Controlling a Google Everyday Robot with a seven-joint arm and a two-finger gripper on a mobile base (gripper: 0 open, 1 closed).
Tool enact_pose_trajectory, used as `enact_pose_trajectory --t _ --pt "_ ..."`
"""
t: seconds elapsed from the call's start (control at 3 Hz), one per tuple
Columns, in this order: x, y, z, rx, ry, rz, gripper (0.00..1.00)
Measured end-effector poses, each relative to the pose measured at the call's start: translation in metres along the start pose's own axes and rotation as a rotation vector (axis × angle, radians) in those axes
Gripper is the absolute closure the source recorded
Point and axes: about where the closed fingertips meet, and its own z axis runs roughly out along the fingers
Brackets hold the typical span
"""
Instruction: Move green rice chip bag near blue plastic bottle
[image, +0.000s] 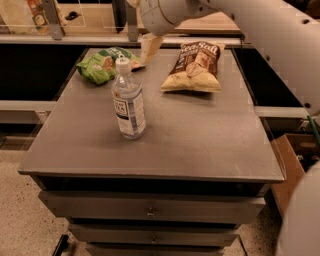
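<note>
My gripper (150, 48), near the top of my view, is a pale cream tapered piece just below a rounded white wrist joint (162, 15). Behind it, the thick white arm link (270, 45) shows small dark holes.

warm, rather dim light falls from above. the grey desk (200, 130) is evenly lit, with a faint pale sheen across its middle. the blue plastic bottle (129, 102) casts a small soft shadow at its base. the white arm (260, 35) is the brightest thing, nearly washed out. the tool (150, 48) hangs below it over the desk's far edge, just beside the green rice chip bag (102, 64). the gaps on either side of the desk are almost black.
</note>
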Motion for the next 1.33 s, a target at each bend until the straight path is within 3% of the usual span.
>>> enact_pose_trajectory --t 0.33,1.0,1.33 --pt "-0.002 -0.010 0.028 0.017 -0.013 -0.076 0.00" --pt "0.008 0.003 0.069 0.106 0.029 -0.132 0.00" --pt "0.006 0.004 0.085 0.125 0.046 -0.200 0.00"
